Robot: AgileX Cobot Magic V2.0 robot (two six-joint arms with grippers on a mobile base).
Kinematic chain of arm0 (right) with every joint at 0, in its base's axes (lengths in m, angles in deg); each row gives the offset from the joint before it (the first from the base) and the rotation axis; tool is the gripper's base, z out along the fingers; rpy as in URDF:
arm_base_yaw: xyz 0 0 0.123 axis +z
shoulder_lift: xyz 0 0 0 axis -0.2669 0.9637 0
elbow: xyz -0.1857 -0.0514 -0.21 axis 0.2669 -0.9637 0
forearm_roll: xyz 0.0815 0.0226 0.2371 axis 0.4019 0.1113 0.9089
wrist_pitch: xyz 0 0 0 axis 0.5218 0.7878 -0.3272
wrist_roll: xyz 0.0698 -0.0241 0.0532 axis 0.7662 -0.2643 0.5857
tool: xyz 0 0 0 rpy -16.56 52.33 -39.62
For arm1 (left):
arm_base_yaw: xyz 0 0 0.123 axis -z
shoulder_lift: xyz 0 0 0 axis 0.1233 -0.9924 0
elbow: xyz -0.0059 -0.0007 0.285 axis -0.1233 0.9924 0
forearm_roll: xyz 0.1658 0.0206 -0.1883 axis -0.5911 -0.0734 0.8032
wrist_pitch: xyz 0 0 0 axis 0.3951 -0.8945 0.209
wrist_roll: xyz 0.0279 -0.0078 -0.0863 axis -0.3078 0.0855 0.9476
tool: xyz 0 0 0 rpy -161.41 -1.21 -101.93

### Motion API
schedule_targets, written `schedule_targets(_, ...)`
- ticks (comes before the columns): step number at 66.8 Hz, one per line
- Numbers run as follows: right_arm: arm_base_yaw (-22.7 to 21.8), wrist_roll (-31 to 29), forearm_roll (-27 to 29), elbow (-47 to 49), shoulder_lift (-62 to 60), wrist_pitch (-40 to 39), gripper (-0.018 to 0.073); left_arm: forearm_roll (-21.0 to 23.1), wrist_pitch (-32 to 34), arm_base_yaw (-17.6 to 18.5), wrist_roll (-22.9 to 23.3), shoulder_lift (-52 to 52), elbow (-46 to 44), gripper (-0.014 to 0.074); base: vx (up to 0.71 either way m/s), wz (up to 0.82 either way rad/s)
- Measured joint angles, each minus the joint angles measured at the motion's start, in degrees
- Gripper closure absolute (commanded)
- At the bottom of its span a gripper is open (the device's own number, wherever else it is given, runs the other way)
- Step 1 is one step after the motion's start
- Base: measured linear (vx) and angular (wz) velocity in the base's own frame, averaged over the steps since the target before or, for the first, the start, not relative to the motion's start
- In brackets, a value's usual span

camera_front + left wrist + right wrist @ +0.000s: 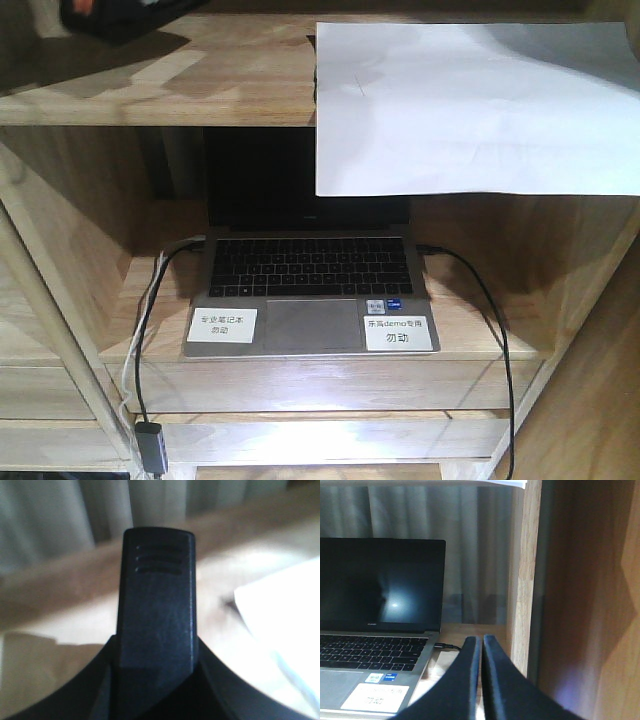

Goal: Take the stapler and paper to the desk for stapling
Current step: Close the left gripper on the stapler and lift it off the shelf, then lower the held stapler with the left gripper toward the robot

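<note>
Left end effector [156,692] clamps stapler [156,600] — right end effector [482,647] fingers pressed together.

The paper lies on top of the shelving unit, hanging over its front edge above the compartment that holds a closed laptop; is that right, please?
Not quite: the laptop is open, with its keyboard showing and its dark screen upright, as the exterior front-facing view shows. The paper does lie on top of the shelving unit and hangs over its front edge above that compartment.

The white paper sheet [470,105] looks matt and smooth, the light wooden desk [200,85] grainy, the black plastic stapler [156,610] faintly sheened, the grey laptop's dark screen [380,585] glossy.
</note>
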Motion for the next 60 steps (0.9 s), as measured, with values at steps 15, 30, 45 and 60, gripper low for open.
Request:
schedule_targets(15, 0.0, 0.0, 0.0, 0.0, 0.0, 0.0, 0.0568, 0.0, 12.6, 0.0, -0.6, 15.6, 23.6, 0.0603, 0.00, 0.00)
schedule_targets(30, 0.0, 0.0, 0.0, 0.0, 0.0, 0.0, 0.0568, 2.0, 21.0, 0.0, -0.6, 30.2, 43.2, 0.0603, 0.00, 0.00)
schedule_targets(45, 0.0, 0.0, 0.0, 0.0, 0.0, 0.0, 0.0568, 3.7, 22.5, 0.0, -1.8, 41.6, 56.4, 0.0603, 0.00, 0.00)
schedule_targets(60, 0.0, 0.0, 0.0, 0.0, 0.0, 0.0, 0.0568, 3.8, 23.8, 0.0, -1.9, 52.6, 68.1, 0.0603, 0.00, 0.00)
